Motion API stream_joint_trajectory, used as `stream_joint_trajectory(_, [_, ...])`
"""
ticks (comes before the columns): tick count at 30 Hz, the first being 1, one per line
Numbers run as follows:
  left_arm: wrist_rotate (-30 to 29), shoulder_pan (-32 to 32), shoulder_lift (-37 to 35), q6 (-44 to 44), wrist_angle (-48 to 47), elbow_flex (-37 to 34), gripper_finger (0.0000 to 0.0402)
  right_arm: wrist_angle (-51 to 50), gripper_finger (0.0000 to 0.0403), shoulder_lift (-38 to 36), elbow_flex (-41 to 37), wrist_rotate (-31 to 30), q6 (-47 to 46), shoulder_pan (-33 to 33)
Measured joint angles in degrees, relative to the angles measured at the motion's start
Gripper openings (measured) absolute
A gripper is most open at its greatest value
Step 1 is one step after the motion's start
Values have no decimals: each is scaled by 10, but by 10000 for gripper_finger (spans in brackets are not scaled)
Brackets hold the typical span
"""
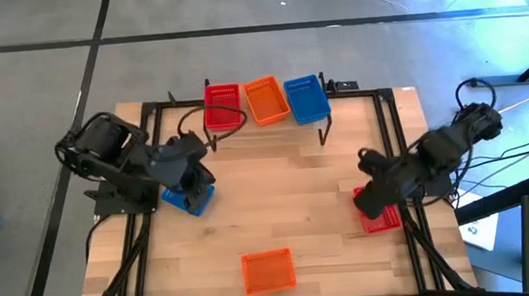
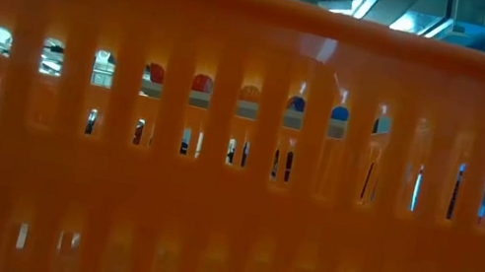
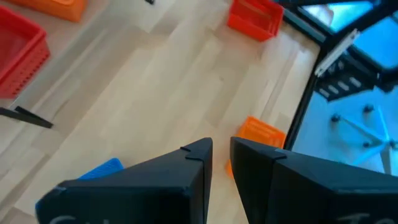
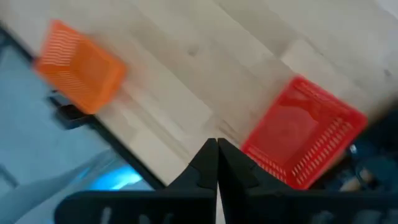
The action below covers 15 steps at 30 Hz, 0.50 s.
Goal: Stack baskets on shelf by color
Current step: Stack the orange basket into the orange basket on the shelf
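Left gripper [image 1: 194,179] directly above blue basket [image 1: 189,199] on table.

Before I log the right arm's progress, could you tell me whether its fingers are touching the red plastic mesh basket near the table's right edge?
No. The high view has the right gripper overlapping the red plastic mesh basket; but its fingers are well above it.

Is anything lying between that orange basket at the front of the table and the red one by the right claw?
No. From above, only bare wooden tabletop separates the orange plastic mesh basket from the red plastic mesh basket.
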<state>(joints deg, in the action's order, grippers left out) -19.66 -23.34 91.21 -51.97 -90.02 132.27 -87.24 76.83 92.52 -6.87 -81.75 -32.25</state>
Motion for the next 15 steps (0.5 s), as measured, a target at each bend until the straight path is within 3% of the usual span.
stream_joint_trajectory(3, [-19, -5, -3, -19, 0, 0, 49, 17, 0, 1, -59, 7, -20, -11])
stream_joint_trajectory(8, [-25, -4, -1, -49, 0, 0, 49, 23, 1, 1, -142, 104, -6, 0])
stream_joint_trajectory(15, [13, -5, 18, -65, 0, 1, 49, 139, 11, 2, -208, 119, 47, 2])
